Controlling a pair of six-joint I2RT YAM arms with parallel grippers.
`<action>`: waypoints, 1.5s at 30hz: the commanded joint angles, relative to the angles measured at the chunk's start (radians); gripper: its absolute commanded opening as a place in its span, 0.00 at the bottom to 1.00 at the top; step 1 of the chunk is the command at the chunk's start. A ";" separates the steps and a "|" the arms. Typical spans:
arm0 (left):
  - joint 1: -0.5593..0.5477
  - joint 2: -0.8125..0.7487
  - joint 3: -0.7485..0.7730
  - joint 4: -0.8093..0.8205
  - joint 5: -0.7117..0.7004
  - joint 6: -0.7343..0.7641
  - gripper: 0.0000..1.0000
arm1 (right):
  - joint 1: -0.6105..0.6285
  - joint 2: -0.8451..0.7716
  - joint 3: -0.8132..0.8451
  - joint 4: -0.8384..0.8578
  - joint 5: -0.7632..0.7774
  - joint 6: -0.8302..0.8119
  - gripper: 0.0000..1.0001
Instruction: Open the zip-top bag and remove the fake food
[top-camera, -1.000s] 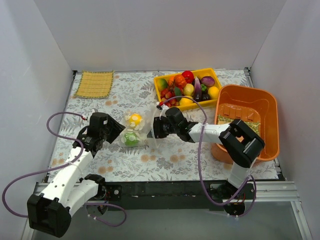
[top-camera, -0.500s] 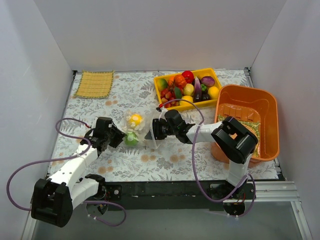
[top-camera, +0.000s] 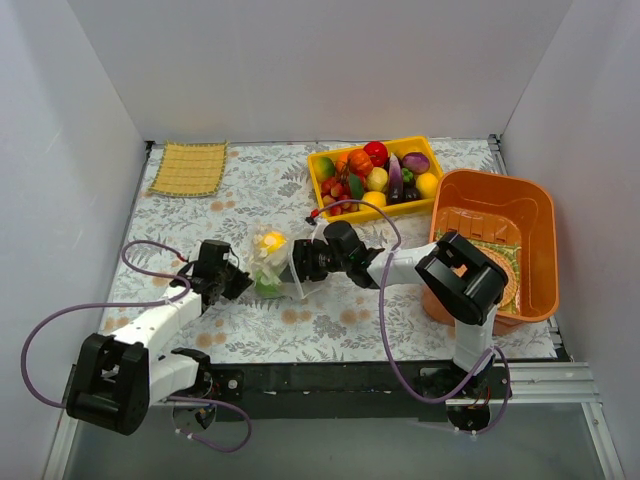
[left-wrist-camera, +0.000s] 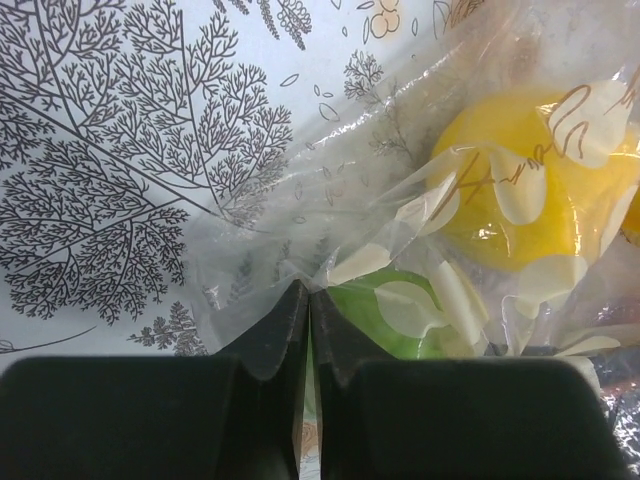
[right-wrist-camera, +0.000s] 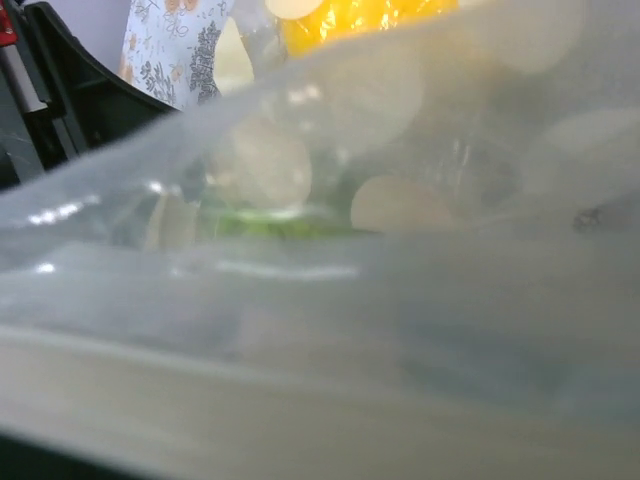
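The zip-top bag (top-camera: 272, 262), clear with whitish spots, lies mid-table between both grippers. Fake food shows through it: a yellow piece (top-camera: 269, 241) and a green piece (top-camera: 265, 287). My left gripper (top-camera: 240, 282) sits at the bag's left edge. In the left wrist view its jaws (left-wrist-camera: 309, 295) are shut, pinching the bag's film (left-wrist-camera: 400, 180) beside the green piece (left-wrist-camera: 385, 310) and the yellow piece (left-wrist-camera: 500, 190). My right gripper (top-camera: 300, 265) is at the bag's right end. In the right wrist view, blurred bag plastic (right-wrist-camera: 400, 300) fills the frame and hides its fingers.
A yellow tray (top-camera: 322, 160) holding several loose fake foods stands at the back, right of centre. An orange bin (top-camera: 540, 200) sits at the right edge. A woven yellow mat (top-camera: 187, 168) lies at the back left. White walls enclose three sides.
My left arm has dropped low at the bag's left edge, closing there. The right gripper has shifted a little left, and the bag is bunched between the two.
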 joint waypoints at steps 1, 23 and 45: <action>0.004 0.018 -0.036 0.051 0.018 0.022 0.00 | 0.025 0.015 0.076 -0.003 0.008 -0.035 0.71; -0.013 0.092 -0.056 0.163 0.093 0.007 0.00 | 0.134 0.111 0.203 -0.157 0.005 -0.095 0.80; -0.022 0.089 0.011 -0.018 -0.170 0.036 0.00 | 0.098 -0.170 0.121 -0.355 0.309 -0.165 0.47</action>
